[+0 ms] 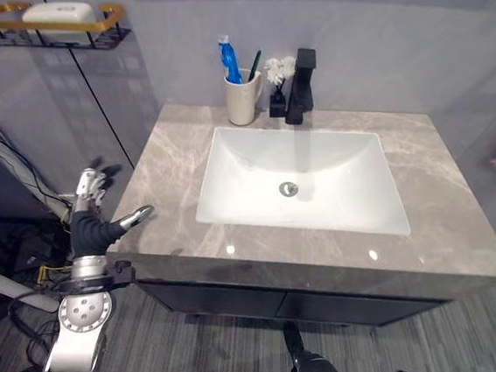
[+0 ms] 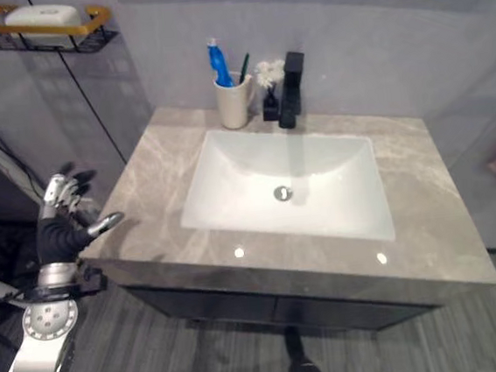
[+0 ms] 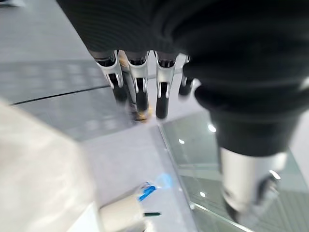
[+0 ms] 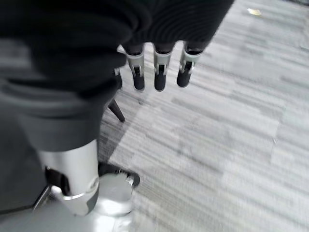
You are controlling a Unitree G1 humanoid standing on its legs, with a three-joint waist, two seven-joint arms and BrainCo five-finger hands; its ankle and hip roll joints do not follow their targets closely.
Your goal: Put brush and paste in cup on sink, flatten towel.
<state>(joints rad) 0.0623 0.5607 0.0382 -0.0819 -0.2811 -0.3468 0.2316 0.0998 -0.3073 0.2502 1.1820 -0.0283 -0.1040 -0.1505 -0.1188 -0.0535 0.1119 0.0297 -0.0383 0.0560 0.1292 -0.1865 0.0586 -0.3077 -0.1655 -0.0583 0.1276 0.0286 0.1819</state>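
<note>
The left hand (image 1: 89, 226) is raised just beside the left edge of the grey table (image 1: 167, 167), its fingers (image 3: 137, 89) straight and spread, holding nothing. At the back of the table, just left of the black tap (image 1: 298, 86), the cup (image 1: 242, 99) stands upright, with the blue paste tube (image 1: 229, 60) and the dark brush (image 1: 254, 65) in it, their long axes nearly vertical, pointing up. The right hand (image 4: 157, 72) hangs over the grey floor (image 4: 231, 121), fingers straight and empty.
</note>
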